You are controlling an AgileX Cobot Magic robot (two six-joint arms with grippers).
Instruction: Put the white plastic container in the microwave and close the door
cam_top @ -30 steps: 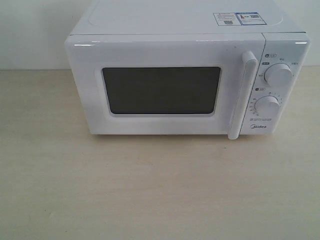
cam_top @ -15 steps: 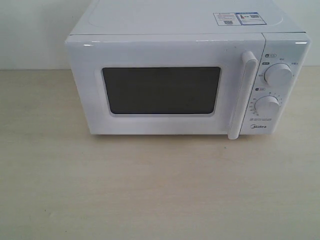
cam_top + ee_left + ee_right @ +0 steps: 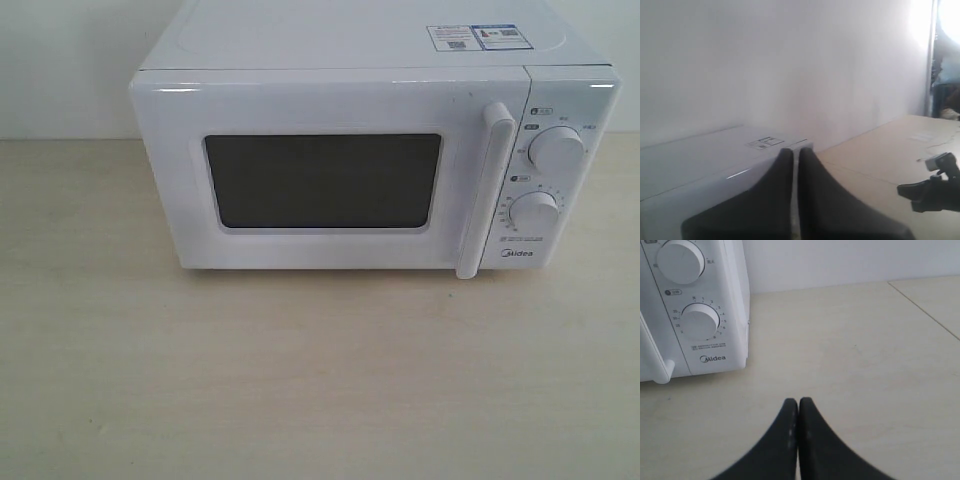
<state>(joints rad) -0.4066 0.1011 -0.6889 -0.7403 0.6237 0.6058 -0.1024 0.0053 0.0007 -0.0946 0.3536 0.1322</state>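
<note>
Microwave (image 3: 380,90) door (image 3: 325,180) sits shut, white plastic container unseen; left gripper (image 3: 794,151) and right gripper (image 3: 798,402) clenched empty; opening likely needs a square pull on its bar handle (image 3: 487,190).

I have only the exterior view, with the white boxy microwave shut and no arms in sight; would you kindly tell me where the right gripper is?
Observer: The right gripper hangs shut and empty over the pale wooden table, just off the white boxy microwave's knob side.
Operator: Thank you; and the left gripper?
Observer: The left gripper is shut and empty too, close by the microwave's flat top, its sticker in sight.
Operator: Does either wrist view show the white plastic container?
Observer: No; the left wrist view adds only a small black camera-like device standing farther along the table.
</note>
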